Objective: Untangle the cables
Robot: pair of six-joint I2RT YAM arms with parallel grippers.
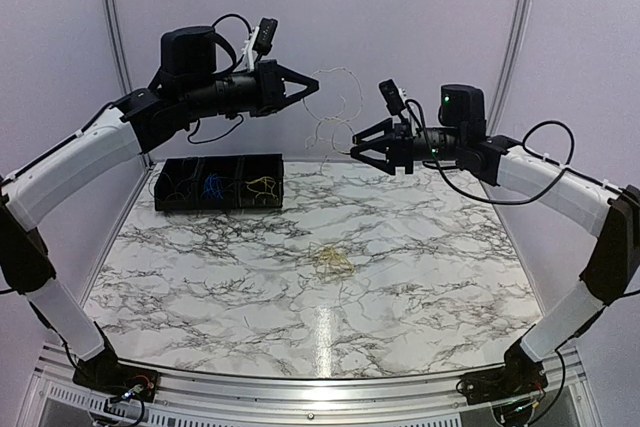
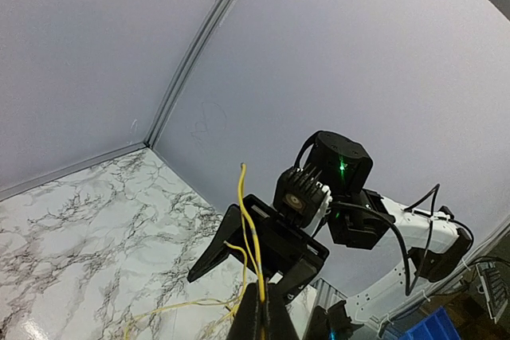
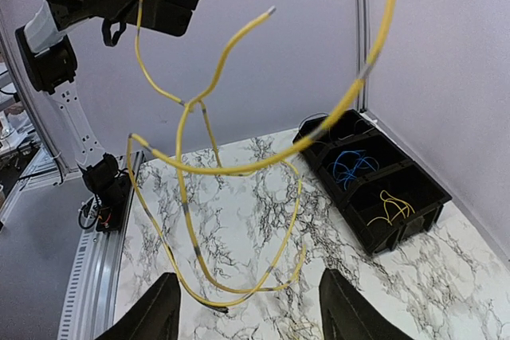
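Observation:
My left gripper (image 1: 312, 85) is held high above the table, shut on thin yellow cables (image 1: 335, 112) that hang in loose loops between the two arms. The left wrist view shows its fingertips (image 2: 263, 312) pinched on the yellow strands (image 2: 253, 236). My right gripper (image 1: 356, 144) is open just right of the hanging loops. In the right wrist view the yellow loops (image 3: 239, 170) dangle in front of and between its spread fingers (image 3: 151, 316), not gripped. A small tangle of pale yellowish cables (image 1: 331, 259) lies mid-table.
A black compartment tray (image 1: 220, 205) stands at the back left, holding black cables (image 1: 178, 185), blue cables (image 1: 212, 185) and yellow cables (image 1: 262, 185). It also shows in the right wrist view (image 3: 414, 197). White walls enclose the marble table (image 1: 200, 287).

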